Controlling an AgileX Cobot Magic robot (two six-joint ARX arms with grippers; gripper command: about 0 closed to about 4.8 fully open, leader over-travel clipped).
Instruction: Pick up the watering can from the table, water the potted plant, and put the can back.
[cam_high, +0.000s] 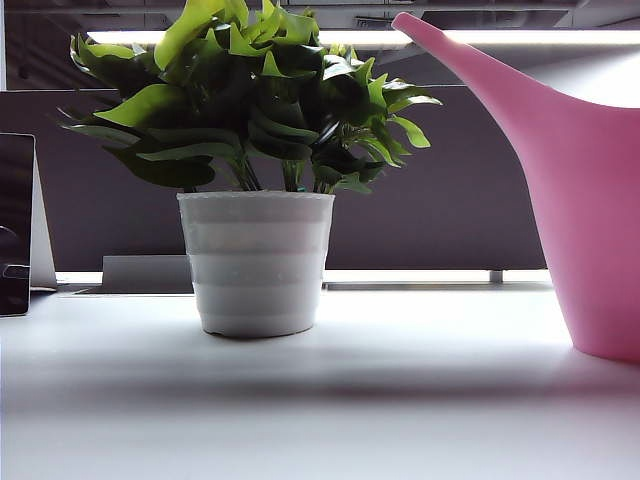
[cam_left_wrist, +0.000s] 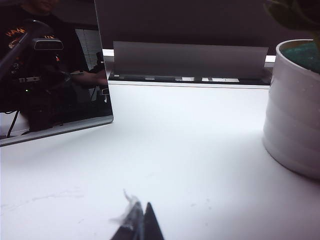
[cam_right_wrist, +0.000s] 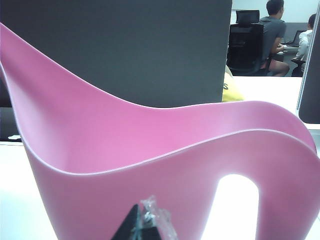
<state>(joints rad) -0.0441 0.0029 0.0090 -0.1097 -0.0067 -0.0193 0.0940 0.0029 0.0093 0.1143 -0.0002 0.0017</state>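
Can (cam_high: 590, 210), pink and upright, stands on the white table (cam_high: 400, 400) at the right of the exterior view, its spout rising toward the plant (cam_high: 255, 170), which sits apart from it mid-table. Left gripper (cam_left_wrist: 141, 222) hangs low over bare table beside the pot, its 2 tips together, holding nothing. Right gripper (cam_right_wrist: 145, 225) sits shut and empty just before the can's handle side.

Ceiling strip lights (cam_high: 540, 37) glare overhead; the smooth white table (cam_high: 330, 420) blows out bright, crossed by a soft shadow band; foreground blurry.
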